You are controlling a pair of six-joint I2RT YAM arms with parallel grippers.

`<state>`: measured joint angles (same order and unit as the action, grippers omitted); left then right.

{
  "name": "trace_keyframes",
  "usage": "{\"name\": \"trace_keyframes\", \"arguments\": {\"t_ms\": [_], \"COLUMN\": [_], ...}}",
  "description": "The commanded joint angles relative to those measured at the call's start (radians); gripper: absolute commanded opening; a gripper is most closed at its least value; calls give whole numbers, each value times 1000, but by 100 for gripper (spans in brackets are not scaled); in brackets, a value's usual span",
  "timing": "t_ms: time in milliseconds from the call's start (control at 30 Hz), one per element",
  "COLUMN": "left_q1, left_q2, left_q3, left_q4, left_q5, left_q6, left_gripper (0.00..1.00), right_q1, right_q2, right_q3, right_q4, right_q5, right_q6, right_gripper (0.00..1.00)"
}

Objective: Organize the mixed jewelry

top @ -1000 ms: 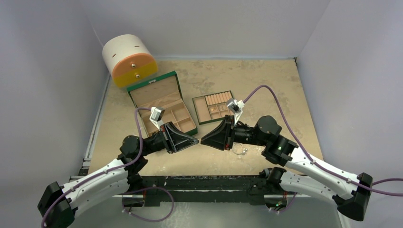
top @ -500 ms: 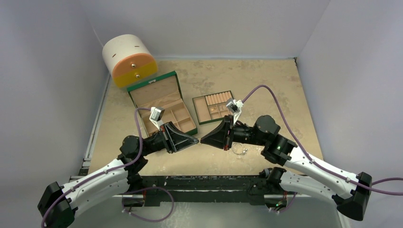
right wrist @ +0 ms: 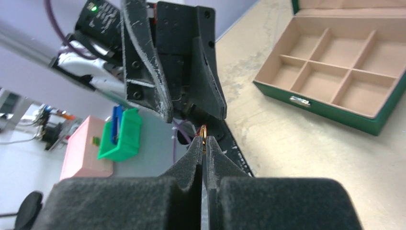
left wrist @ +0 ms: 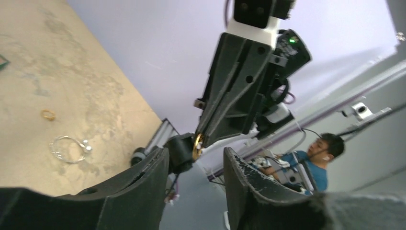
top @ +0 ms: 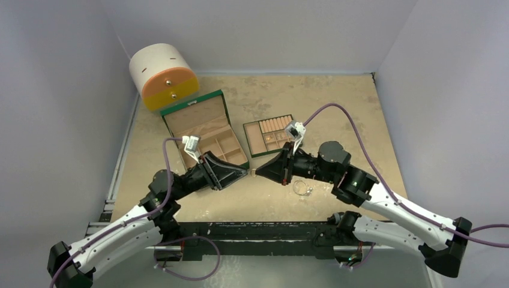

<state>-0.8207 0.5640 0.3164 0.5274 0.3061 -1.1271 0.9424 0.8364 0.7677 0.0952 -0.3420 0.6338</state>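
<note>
Gold metal ring (left wrist: 197, 146), tiny, sits pinched edge-on in the pressed-together right claw (right wrist: 203, 142), in the mouth of the spread left claw (left wrist: 195, 154) facing it.

The left arm (top: 120, 228) and right arm (top: 408, 213) are white shells with chunky black joints. Purple cables (top: 326, 106) run off each wrist by a small white camera block (top: 293, 129). Fingers (right wrist: 143, 62) are black wedges, pretty scuffed up. Little green LED (left wrist: 292, 40) lit on each.
</note>
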Motion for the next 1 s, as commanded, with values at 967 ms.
{"name": "trace_keyframes", "arguments": {"t_ms": [967], "left_q1": [-4], "left_q2": [-26], "left_q3": [589], "left_q4": [-1069], "left_q5": [-767], "left_q6": [650], "left_gripper": [59], "right_q1": [-295], "right_q2": [792], "right_q3": [594], "right_q4": [-420], "right_q5": [590], "right_q6": [-545], "right_gripper": [0]}}
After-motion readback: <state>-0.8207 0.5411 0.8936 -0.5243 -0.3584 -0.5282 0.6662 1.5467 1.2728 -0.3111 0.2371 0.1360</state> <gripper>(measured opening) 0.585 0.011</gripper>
